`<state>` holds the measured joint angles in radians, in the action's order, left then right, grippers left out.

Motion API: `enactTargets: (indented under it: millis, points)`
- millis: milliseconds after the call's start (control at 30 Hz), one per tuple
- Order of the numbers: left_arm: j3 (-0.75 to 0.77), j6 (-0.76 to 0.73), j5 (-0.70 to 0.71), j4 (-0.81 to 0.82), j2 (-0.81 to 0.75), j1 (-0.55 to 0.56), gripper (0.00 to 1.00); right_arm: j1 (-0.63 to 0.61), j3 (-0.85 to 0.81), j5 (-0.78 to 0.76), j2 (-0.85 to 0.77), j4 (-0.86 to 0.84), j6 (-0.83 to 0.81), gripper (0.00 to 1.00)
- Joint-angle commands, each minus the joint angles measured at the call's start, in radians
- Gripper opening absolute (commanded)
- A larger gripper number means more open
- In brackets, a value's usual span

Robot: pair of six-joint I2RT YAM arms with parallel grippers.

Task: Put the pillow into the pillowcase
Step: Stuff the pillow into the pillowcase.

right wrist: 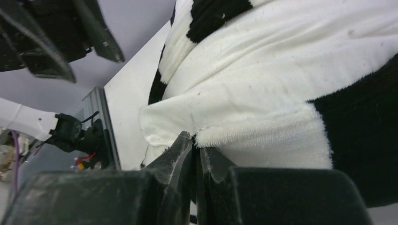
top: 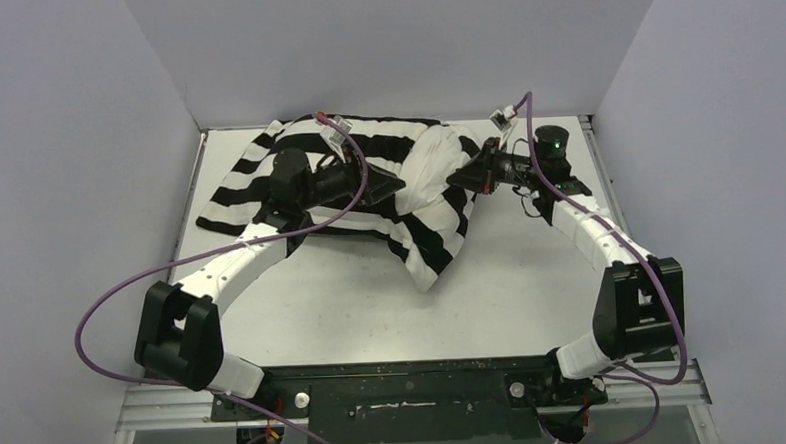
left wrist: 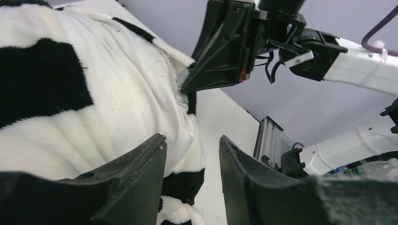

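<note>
right gripper [right wrist: 195,143]: clamped tight on the fuzzy white hem of the pillowcase [top: 237,189], at the case's right end. The hem edge sits right at the fingertips.
left gripper [left wrist: 192,143]: jaws apart with nothing between them. Table and cloth show through the gap. One finger [left wrist: 141,178] lies close against the cloth; contact is unclear from this angle.
pillow [top: 434,162]: at the far centre of the table [top: 352,294], between the two grippers. It shows as a white bulge at the open end of the case, with the rest under the stripes. Partly in, not fully covered.
pillowcase layout: rumpled, spread left of the pillow along the far side. One striped flap trails toward the near side below the pillow.
arms: both reach in from the near edge, wrists facing each other across the pillow. The grippers are near each other but apart.
right grip detail: it may also catch a fold of pillow cloth under the hem; cannot tell from the wrist view.
cable [top: 103,315]: purple, looping along both arms.
</note>
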<state>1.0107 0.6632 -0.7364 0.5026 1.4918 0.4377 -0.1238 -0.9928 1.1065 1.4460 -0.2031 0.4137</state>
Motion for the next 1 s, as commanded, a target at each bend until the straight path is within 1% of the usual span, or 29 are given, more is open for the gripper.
enactTargets:
  millis: [0, 33, 100, 200, 267, 333, 367, 400, 433, 467, 500, 533, 567, 600, 700, 800, 867, 967]
  points:
    - [0.082, -0.178, 0.124, -0.151, -0.059, 0.030, 0.41, -0.005, -0.267, 0.042, 0.095, 0.210, -0.276, 0.00]
    - [0.093, -0.181, 0.136, -0.146, -0.048, 0.040, 0.39, -0.015, -0.330, 0.032, 0.126, 0.306, -0.354, 0.00]
    - [0.122, -0.186, 0.131, -0.122, -0.004, 0.065, 0.37, -0.025, -0.418, 0.035, 0.170, 0.422, -0.420, 0.00]
    - [0.163, -0.174, 0.134, -0.059, 0.090, 0.100, 0.29, -0.046, -0.412, 0.031, 0.162, 0.432, -0.450, 0.00]
    - [0.165, -0.170, 0.184, 0.021, 0.149, 0.126, 0.25, -0.060, -0.393, 0.030, 0.142, 0.431, -0.470, 0.00]
    - [0.156, -0.142, 0.267, 0.145, 0.222, 0.163, 0.20, -0.076, -0.383, 0.013, 0.122, 0.451, -0.486, 0.00]
    - [0.173, -0.130, 0.321, 0.181, 0.303, 0.192, 0.17, -0.081, -0.377, 0.008, 0.113, 0.451, -0.486, 0.00]
    - [0.222, -0.139, 0.368, 0.154, 0.379, 0.214, 0.16, -0.081, -0.367, 0.004, 0.099, 0.427, -0.462, 0.00]
    - [0.273, -0.150, 0.421, 0.087, 0.448, 0.228, 0.15, -0.079, -0.344, -0.004, 0.075, 0.370, -0.378, 0.00]
    - [0.299, -0.140, 0.484, 0.037, 0.519, 0.231, 0.14, -0.077, -0.304, -0.013, 0.035, 0.277, -0.328, 0.00]
    - [0.283, -0.108, 0.534, 0.042, 0.573, 0.228, 0.14, -0.078, -0.258, -0.011, -0.008, 0.175, -0.248, 0.00]
    - [0.237, -0.074, 0.571, 0.092, 0.611, 0.224, 0.13, -0.082, -0.208, -0.015, -0.060, 0.080, -0.158, 0.00]
    - [0.177, -0.059, 0.605, 0.160, 0.640, 0.225, 0.12, -0.081, -0.166, -0.036, -0.109, 0.018, -0.103, 0.00]
    - [0.135, -0.054, 0.645, 0.183, 0.658, 0.233, 0.11, -0.082, -0.133, -0.048, -0.152, -0.021, -0.057, 0.00]
    - [0.084, -0.079, 0.758, 0.152, 0.683, 0.271, 0.11, -0.103, -0.035, -0.091, -0.255, -0.076, 0.015, 0.00]
    - [0.040, -0.071, 0.883, 0.126, 0.671, 0.288, 0.11, -0.111, 0.129, -0.171, -0.358, -0.206, 0.126, 0.00]
    - [0.012, -0.059, 0.912, 0.130, 0.669, 0.285, 0.12, -0.114, 0.196, -0.205, -0.405, -0.285, 0.188, 0.00]
    - [0.021, -0.057, 0.953, 0.065, 0.674, 0.292, 0.12, -0.124, 0.247, -0.221, -0.445, -0.370, 0.267, 0.00]
